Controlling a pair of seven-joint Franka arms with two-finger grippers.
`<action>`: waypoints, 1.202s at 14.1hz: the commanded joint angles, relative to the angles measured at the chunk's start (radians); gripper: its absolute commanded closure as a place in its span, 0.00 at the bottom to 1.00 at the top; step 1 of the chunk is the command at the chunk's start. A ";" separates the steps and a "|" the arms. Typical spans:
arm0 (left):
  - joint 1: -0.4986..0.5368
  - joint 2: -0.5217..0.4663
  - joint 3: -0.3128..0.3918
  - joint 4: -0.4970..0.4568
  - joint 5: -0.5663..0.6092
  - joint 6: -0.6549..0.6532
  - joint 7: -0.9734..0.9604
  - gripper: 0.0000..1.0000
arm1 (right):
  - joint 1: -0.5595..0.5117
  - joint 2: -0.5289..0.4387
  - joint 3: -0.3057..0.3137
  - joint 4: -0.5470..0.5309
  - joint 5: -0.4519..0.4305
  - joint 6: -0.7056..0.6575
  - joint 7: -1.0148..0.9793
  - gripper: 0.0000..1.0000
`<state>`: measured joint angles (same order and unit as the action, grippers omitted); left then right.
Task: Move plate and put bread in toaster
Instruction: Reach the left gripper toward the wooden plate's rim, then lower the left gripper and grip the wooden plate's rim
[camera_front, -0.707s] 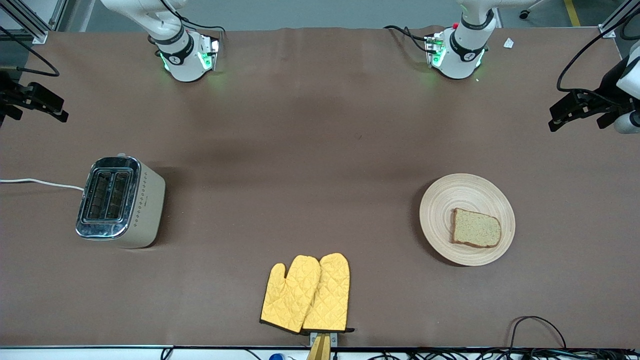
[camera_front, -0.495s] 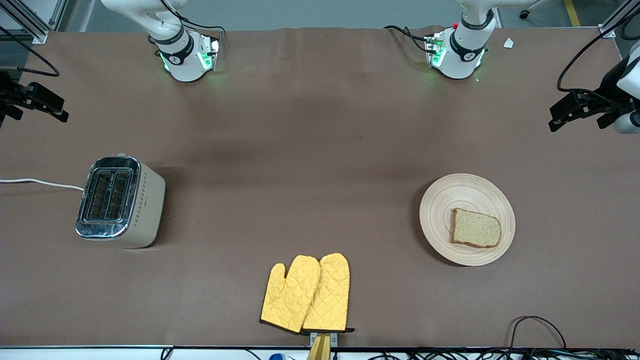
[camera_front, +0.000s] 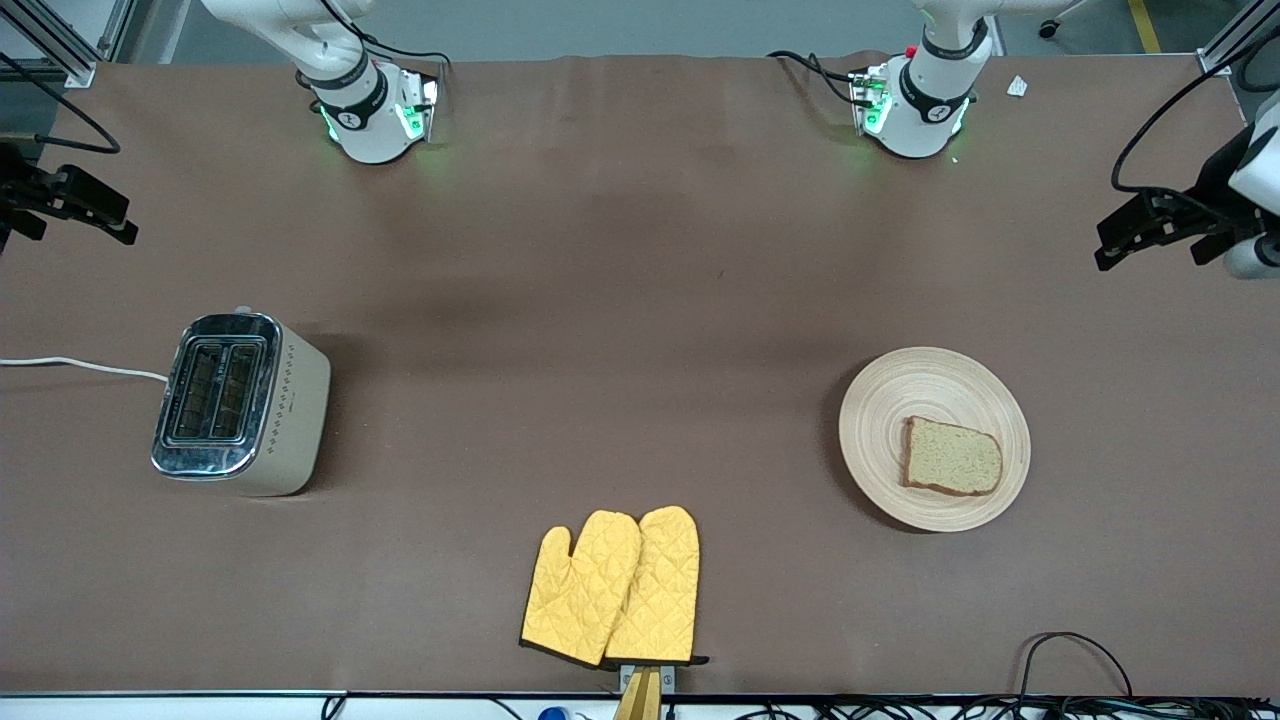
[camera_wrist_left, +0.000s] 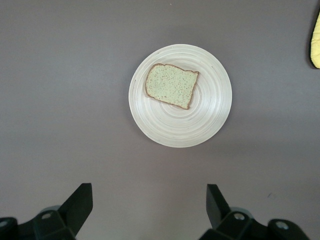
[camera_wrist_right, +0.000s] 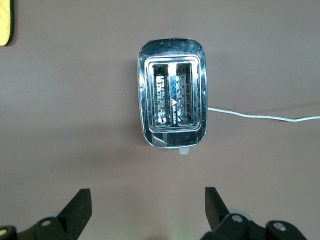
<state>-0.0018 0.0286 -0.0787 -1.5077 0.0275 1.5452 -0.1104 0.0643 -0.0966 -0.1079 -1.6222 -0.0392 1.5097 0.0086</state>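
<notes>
The pale wooden plate (camera_front: 885, 400) lies toward the left arm's end of the table, with the bread slice (camera_front: 952, 457) flat on the part of it nearer the front camera. The cream toaster (camera_front: 240, 400) stands toward the right arm's end, both slots empty. My left gripper (camera_front: 1125, 232) is open and empty, high over the table's edge at its own end; its wrist view shows plate (camera_wrist_left: 210, 115) and bread (camera_wrist_left: 171, 85) below. My right gripper (camera_front: 112, 215) is open and empty, high over its own end; its wrist view shows the toaster (camera_wrist_right: 172, 105) below.
A pair of yellow oven mitts (camera_front: 615, 585) lies near the table's front edge, midway between toaster and plate. The toaster's white cord (camera_front: 80, 365) runs off the right arm's end of the table. Black cables (camera_front: 1070, 660) lie at the front edge.
My left gripper has shifted slightly at its end of the table. The plate, bread, toaster and right gripper have not moved.
</notes>
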 joint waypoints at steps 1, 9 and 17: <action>0.020 0.095 0.010 0.054 -0.038 0.015 0.017 0.00 | -0.003 -0.005 0.004 -0.008 0.010 0.001 -0.007 0.00; 0.063 0.316 0.010 0.054 -0.130 0.197 0.107 0.00 | -0.004 -0.005 0.002 -0.008 0.013 0.000 -0.009 0.00; 0.267 0.520 0.008 0.047 -0.375 0.294 0.305 0.00 | -0.004 -0.005 0.002 -0.008 0.013 -0.002 -0.009 0.00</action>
<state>0.2259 0.5039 -0.0679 -1.4886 -0.2648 1.8440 0.1687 0.0644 -0.0963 -0.1076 -1.6236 -0.0383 1.5096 0.0086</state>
